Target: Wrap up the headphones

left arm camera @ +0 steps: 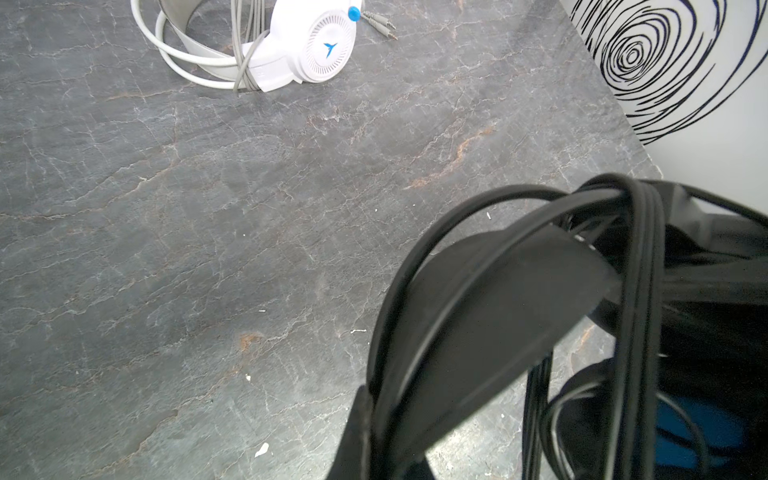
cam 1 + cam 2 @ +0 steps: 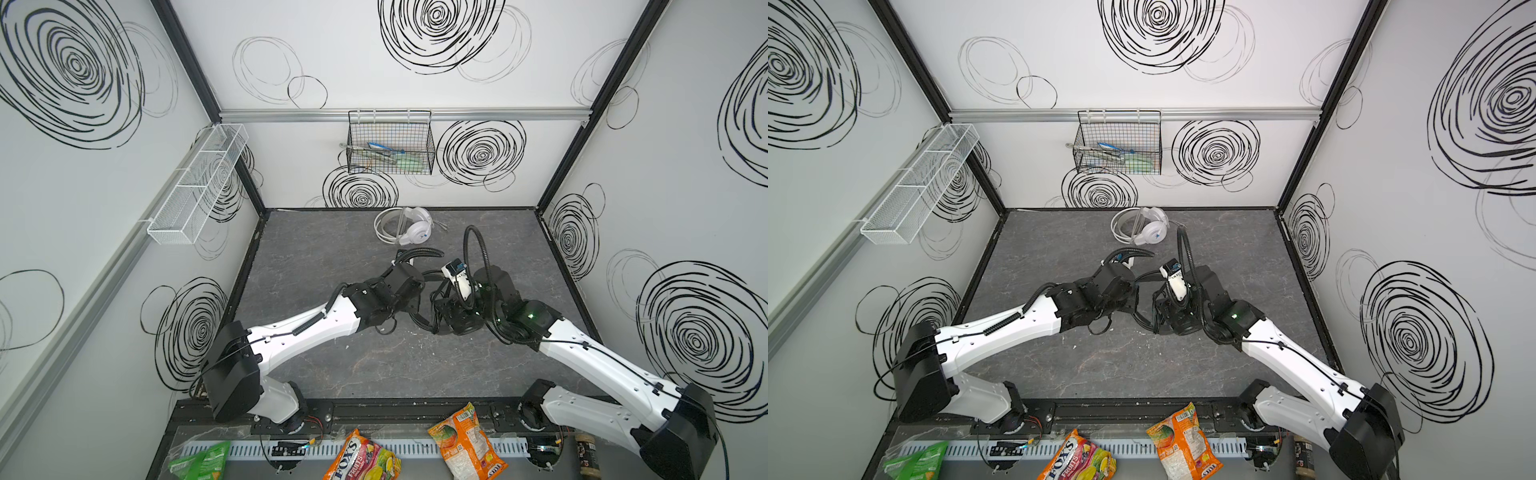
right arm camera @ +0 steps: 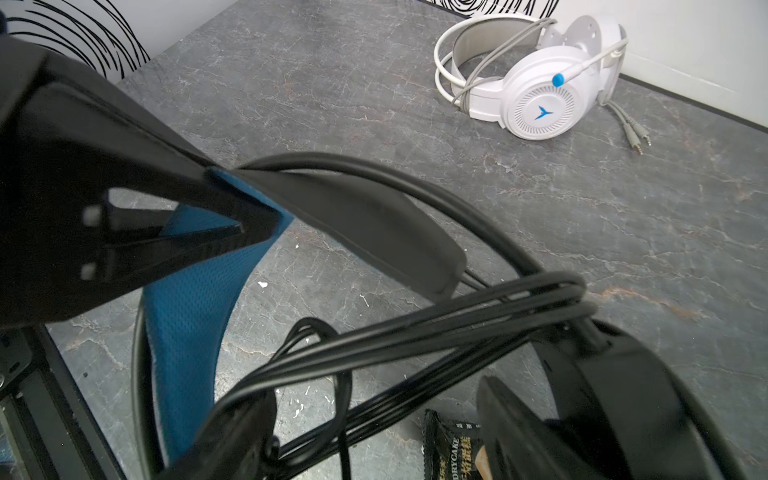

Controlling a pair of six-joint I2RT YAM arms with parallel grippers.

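1. The black headset [image 3: 631, 395] is held over the centre of the tabletop [image 2: 332, 365], with the left jaws clamped shut on its headband [image 3: 353, 216].
2. The right jaws stand wide and grip nothing; strands of the black cable [image 3: 415, 332] cross between them.
3. Best to pinch one strand only and wind it snugly round the headband.
4. The white headset [image 2: 409, 228] lies at 12 o'clock, its cable wound.

Desk [image 2: 374, 365] layout. Rear headset [image 2: 409, 228] lies at back centre, close to the back wall, with its cable looped around the headband. Its plugs [image 3: 636, 139] rest on the desk just beside it, to the right. Centre headset [image 3: 365, 224] is mid-desk between the two arms. Left pincer [image 3: 253, 220] is on its headband from the left; right pincer [image 3: 374, 390] straddles its cable bundle [image 3: 415, 328]. Wire basket [image 2: 390, 143] hangs on the back wall above the rear headset. Mesh tray [image 2: 195, 187] is on the left wall. Snack packets [image 2: 467, 442] lie in a row before the arm bases.
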